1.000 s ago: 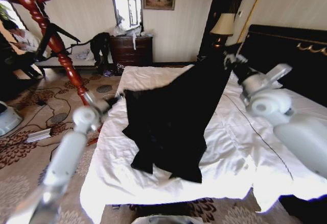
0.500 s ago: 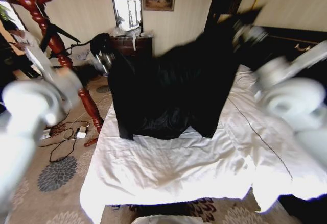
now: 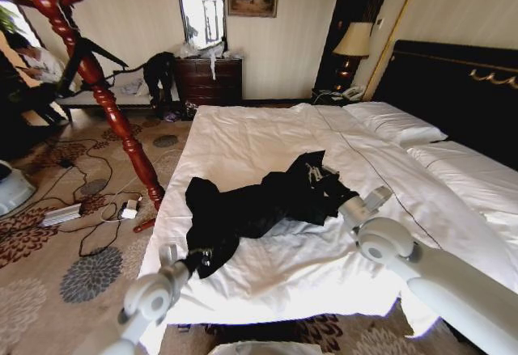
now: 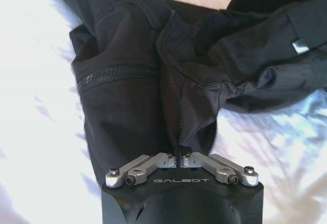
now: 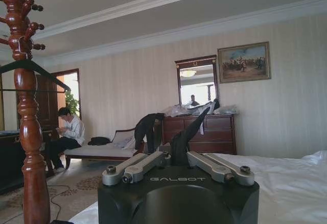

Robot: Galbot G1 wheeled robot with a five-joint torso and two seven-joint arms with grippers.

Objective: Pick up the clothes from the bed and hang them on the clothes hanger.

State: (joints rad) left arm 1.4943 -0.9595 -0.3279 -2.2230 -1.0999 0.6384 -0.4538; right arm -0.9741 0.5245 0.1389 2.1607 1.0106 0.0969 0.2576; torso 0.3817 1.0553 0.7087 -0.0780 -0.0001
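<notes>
Half a second ago I had the large black, slightly shiny jacket-like garment [image 3: 263, 207] stretched up in the air between my two arms; now it has come back down and lies crumpled on the wide bed with its plain white duvet [image 3: 267, 141], in the middle of the head view, running from lower left to centre right. Both my arms have dropped low as well.

My left gripper [image 3: 197, 257] sits at the lower left of the head view, at the near end of the garment by the bed's left edge. In the left wrist view my left gripper [image 4: 180, 159] has its fingers pressed together on a fold of black fabric beside the zip, so it is clenched on the garment.

My right gripper [image 3: 338, 196] is at the centre right of the head view, at the far end of the garment. In the right wrist view my right gripper [image 5: 179, 158] has its fingers closed on a peak of black cloth that stands up between them.

The tall glossy red-brown turned-wood coat stand [image 3: 95, 80] rises at the upper left of the head view, on the patterned carpet beside the bed's left side, well apart from the garment. In the right wrist view its pole and knobbed pegs [image 5: 25, 101] fill the left edge
</notes>
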